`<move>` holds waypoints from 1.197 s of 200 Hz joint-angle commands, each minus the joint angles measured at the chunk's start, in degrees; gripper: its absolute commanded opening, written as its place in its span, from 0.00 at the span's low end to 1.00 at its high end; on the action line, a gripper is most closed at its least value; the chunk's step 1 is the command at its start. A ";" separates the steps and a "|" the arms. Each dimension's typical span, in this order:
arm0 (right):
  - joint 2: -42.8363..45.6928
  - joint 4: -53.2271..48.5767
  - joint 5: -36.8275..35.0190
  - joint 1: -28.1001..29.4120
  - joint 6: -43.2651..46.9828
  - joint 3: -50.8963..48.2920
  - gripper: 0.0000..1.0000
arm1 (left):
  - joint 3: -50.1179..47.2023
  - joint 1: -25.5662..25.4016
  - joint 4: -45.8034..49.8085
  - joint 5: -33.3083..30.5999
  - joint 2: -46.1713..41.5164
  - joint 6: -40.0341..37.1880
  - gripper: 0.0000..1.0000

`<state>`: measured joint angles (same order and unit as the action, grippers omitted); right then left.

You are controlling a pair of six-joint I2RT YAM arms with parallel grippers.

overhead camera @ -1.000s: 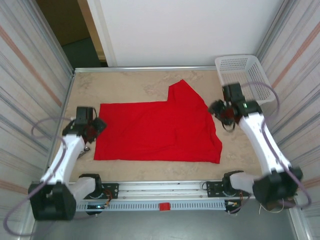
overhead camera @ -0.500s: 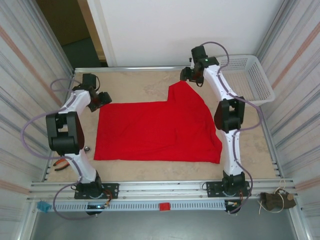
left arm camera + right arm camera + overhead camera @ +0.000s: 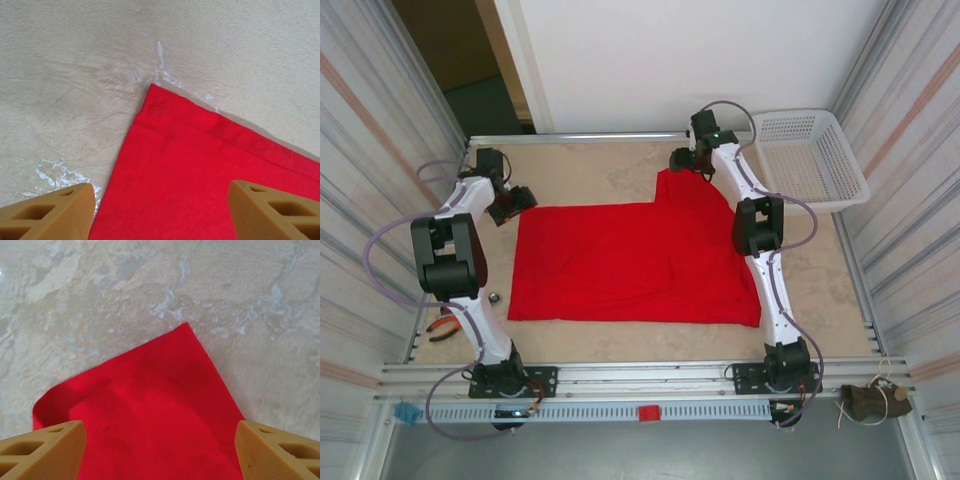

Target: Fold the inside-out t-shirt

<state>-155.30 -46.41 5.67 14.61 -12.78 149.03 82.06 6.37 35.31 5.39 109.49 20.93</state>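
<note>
The inside-out t-shirt [image 3: 635, 262] lies flat on the table, plain bright red, with one sleeve pointing up at the back [image 3: 682, 180]; no print shows. My left gripper [image 3: 516, 199] hovers open over the shirt's far left corner [image 3: 156, 92], its tan fingers [image 3: 50, 212] straddling the hemmed edge. My right gripper [image 3: 682, 160] is open above the sleeve tip [image 3: 187, 327], with one fingertip [image 3: 277, 450] on each side of the red cloth [image 3: 155, 420]. Nothing is gripped.
A white mesh basket [image 3: 812, 155] stands at the back right corner. Pliers [image 3: 442, 328] lie by the left rail. Metal rails border the beige table [image 3: 580, 170], and a wall stands close behind it.
Both arms swung from the table's sides to the far edge of the shirt. In the last half second the right gripper slid slightly left over the sleeve tip and the left one settled at the corner.
</note>
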 commanded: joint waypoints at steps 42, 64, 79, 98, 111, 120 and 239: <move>-5.18 5.36 2.32 -1.69 -0.20 5.23 0.71 | 1.61 0.92 2.00 1.65 1.97 -1.87 0.70; -5.48 5.87 4.79 -1.52 -1.10 5.45 0.61 | 2.76 1.53 2.56 0.97 3.54 -1.32 0.71; -5.71 5.89 5.78 -1.26 -1.33 5.57 0.57 | 3.85 1.80 3.30 0.69 4.68 -0.89 0.71; -5.81 5.92 6.81 -1.20 -1.39 5.57 0.56 | 5.13 1.98 3.19 1.15 6.34 -0.50 0.71; -5.81 5.77 7.46 -1.25 -1.38 5.57 0.55 | 6.82 2.03 3.81 1.52 7.98 -0.27 0.71; -5.90 5.72 8.32 -1.21 -1.38 5.57 0.54 | 7.97 2.04 4.14 1.98 8.99 -0.14 0.71; -5.63 5.19 8.74 -0.90 -1.72 5.13 0.04 | 10.86 1.98 3.57 4.13 14.53 0.01 0.57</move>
<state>-160.16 -40.56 13.76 13.87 -14.06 152.66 91.07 8.16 37.91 8.43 121.86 21.04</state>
